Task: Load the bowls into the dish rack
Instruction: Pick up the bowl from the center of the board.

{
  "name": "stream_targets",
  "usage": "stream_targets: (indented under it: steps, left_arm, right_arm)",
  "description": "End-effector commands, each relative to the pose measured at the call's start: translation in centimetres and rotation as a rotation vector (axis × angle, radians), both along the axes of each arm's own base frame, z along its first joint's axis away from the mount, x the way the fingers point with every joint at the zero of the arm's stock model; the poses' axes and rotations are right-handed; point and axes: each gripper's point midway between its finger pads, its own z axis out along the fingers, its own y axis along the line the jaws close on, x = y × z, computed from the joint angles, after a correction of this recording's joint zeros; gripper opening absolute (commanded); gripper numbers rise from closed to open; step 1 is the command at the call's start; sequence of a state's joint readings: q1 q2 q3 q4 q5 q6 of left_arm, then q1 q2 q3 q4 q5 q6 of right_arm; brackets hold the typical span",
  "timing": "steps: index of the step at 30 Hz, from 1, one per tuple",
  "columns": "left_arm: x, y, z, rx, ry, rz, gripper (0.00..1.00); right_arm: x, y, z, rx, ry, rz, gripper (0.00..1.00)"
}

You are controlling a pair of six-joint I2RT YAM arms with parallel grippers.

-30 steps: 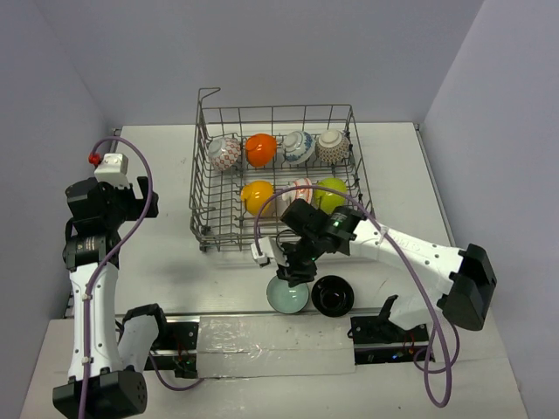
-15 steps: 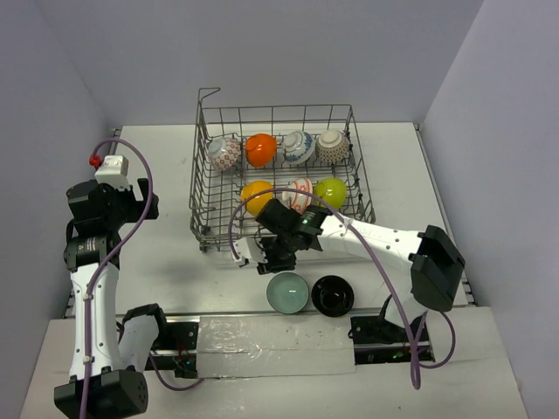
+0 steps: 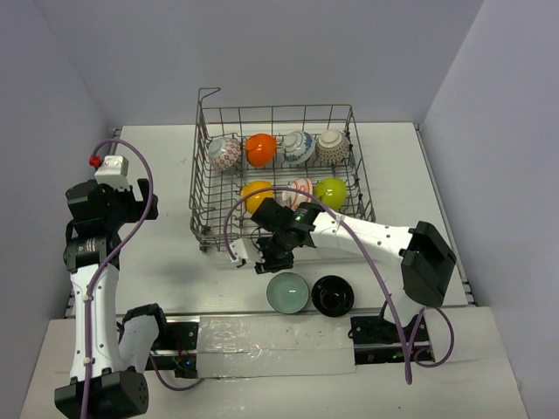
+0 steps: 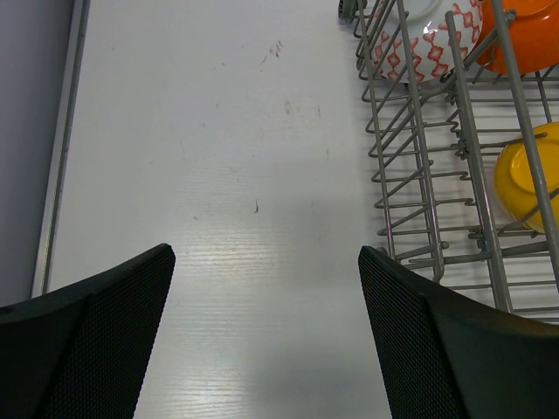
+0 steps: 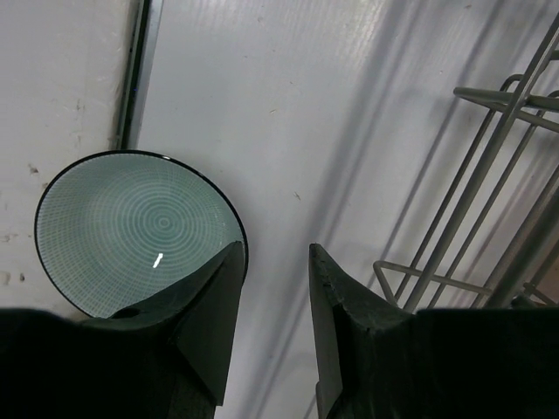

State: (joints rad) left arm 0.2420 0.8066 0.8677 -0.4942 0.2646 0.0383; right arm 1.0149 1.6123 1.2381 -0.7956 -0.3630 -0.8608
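White desk (image 3: pixel 175 166) carries everything. Reference for all positions below is the dish rack (image 3: pixel 278 108).

The right arm (image 3: pixel 376 237) reaches across the rack's near side, with the wrist ending just left of the middle of its near edge. The left arm (image 3: pixel 92 262) stands well to the rack's left, out of the working lane. My guess is it's parked there so the two don't clash.

Seven bowls are in the rack.
- **Far row, left to right:** red-and-white bowl (image 3: pixel 224 153), orange bowl (image 3: pixel 260 149), blue-patterned bowl (image 3: pixel 298 147), white-patterned bowl (image 3: pixel 332 145).
- **Next row nearer:** yellow bowl (image 3: pixel 254 195), another patterned bowl (image 3: pixel 301 188) half hidden by the arm, lime bowl (image 3: pixel 331 191).

All are tipped on edge between tines, which keeps them from rolling. The nearest tines look free.

Two bowls are not loaded. They sit mouths up on the desk just in front of the rack's near edge: teal bowl (image 3: pixel 287 291), and black bowl (image 3: pixel 333 295) close on its right. I can't tell whether those two touch.

The right claw (image 5: pixel 275 255) is half spread with nothing between the fingers. It's low over the desk, between the rack's near wall and the teal bowl. One finger overlaps the teal rim in the wrist view, but I can't tell if there's contact. The gap looks sized for a rim pinch, so teal is probably next.

The left claw (image 4: pixel 264 262) is released, wide and empty, looking down at bare desk beside the rack's left wall.
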Motion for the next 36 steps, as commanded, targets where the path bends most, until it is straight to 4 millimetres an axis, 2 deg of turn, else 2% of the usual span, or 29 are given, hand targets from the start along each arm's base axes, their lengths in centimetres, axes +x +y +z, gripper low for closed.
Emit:
stream_targets:
  steps: [1, 7, 12, 15, 23, 26, 36]
  left_arm:
    - [0.1, 0.0, 0.8, 0.011, -0.038, -0.012, 0.93]
    - [0.1, 0.0, 1.0, 0.011, -0.047, -0.009, 0.93]
    - [-0.1, 0.0, 1.2, 0.004, -0.053, -0.006, 0.93]
    - [-0.3, -0.1, 1.4, 0.003, -0.061, -0.008, 0.93]
    - [-0.4, -0.1, 1.5, -0.003, -0.066, -0.008, 0.94]
    - [-0.4, 0.0, 1.5, -0.004, -0.066, -0.006, 0.94]
    - [-0.3, 0.1, 1.3, -0.006, -0.064, -0.004, 0.94]
  right_arm:
    - [-0.9, 0.3, 2.8, 0.069, 0.007, 0.017, 0.43]
    - [-3.5, -0.9, 3.3, 0.061, 0.035, 0.021, 0.42]
    - [-6.5, -1.9, 2.2, 0.017, 0.073, 0.031, 0.42]
    - [-7.7, -2.7, 1.6, 0.004, 0.094, 0.019, 0.41]
    - [-9.5, -4.8, 0.4, -0.066, 0.162, 0.029, 0.41]
    - [-10.1, -5.4, -0.7, -0.116, 0.176, 0.03, 0.41]
    - [-10.8, -5.5, -0.8, -0.118, 0.192, 0.048, 0.41]
